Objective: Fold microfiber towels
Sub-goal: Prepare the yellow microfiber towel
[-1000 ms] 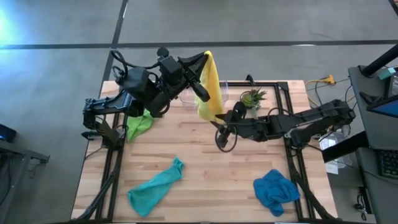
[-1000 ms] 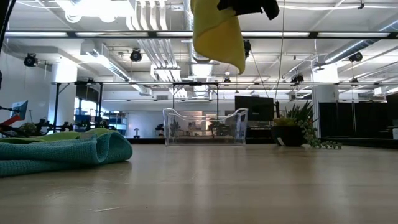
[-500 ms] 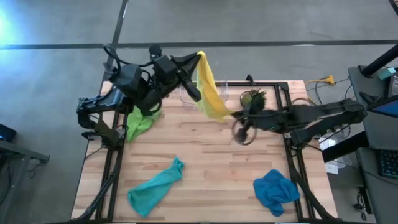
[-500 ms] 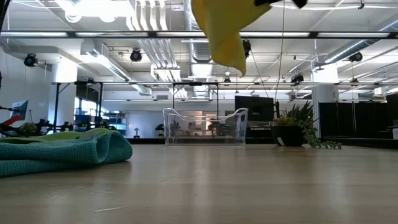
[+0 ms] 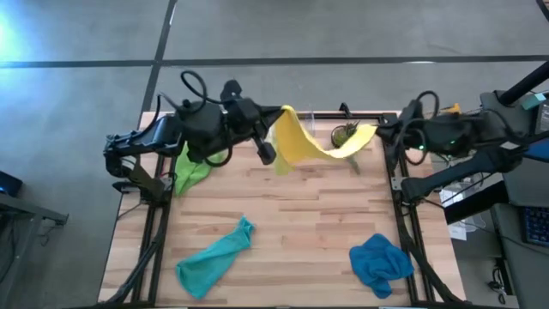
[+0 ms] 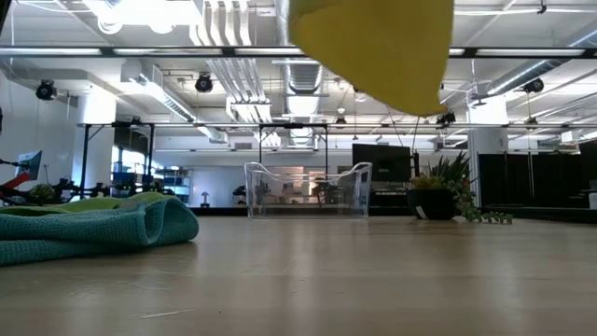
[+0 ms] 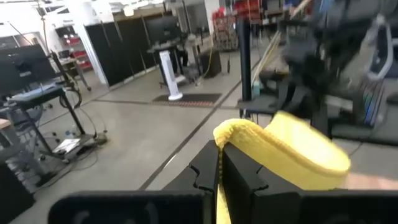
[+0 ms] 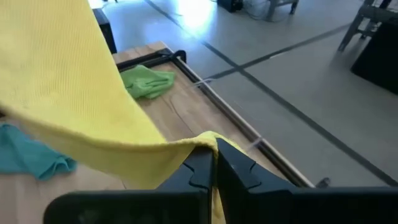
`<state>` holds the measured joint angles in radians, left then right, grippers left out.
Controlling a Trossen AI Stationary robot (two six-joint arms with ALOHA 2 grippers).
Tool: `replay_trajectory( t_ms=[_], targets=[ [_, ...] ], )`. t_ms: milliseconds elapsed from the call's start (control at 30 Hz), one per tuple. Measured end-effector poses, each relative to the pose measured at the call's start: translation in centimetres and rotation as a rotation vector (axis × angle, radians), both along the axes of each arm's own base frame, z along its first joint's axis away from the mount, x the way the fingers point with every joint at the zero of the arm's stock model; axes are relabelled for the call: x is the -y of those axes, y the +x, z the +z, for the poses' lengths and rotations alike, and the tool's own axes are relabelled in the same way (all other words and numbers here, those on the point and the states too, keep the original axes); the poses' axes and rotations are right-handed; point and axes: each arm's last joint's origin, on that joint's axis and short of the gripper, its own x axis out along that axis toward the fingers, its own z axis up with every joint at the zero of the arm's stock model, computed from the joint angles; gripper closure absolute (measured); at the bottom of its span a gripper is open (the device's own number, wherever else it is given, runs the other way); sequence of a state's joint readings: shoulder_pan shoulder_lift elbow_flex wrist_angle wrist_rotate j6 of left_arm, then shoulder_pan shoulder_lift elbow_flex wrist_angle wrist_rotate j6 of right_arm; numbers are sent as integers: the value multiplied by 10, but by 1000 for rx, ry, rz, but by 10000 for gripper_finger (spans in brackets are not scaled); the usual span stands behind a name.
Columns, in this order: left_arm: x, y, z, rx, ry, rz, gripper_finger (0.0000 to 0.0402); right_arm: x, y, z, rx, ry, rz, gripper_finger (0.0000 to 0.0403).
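While both arms reach over the table's far edge, the left hand (image 5: 281,112) and right hand (image 5: 377,131) each pinch a corner of the yellow towel (image 5: 310,143), now stretched between them instead of hanging.

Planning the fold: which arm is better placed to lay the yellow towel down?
Neither alone: left end effector and right end effector each pinch a corner of the yellow towel stretched above the table.
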<state>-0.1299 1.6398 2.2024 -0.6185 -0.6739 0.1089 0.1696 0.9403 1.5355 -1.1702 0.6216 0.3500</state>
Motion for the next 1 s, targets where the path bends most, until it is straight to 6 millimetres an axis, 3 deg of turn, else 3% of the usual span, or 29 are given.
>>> replay_trajectory(
  t_ms=[267,467,667,1000],
  targets=[
    [2,-1,-10,-61,-69,-41,402,0,-2,13,-70,12,-16,394],
    [10,-7,-30,-225,-159,-50,402,0,-2,6,-203,66,-81,394],
    [18,-10,-57,-416,-205,-42,402,0,-3,3,-207,114,-116,394],
    [42,-4,-88,-519,-265,-95,402,-4,-3,-4,-258,264,-57,394]
  ],
)
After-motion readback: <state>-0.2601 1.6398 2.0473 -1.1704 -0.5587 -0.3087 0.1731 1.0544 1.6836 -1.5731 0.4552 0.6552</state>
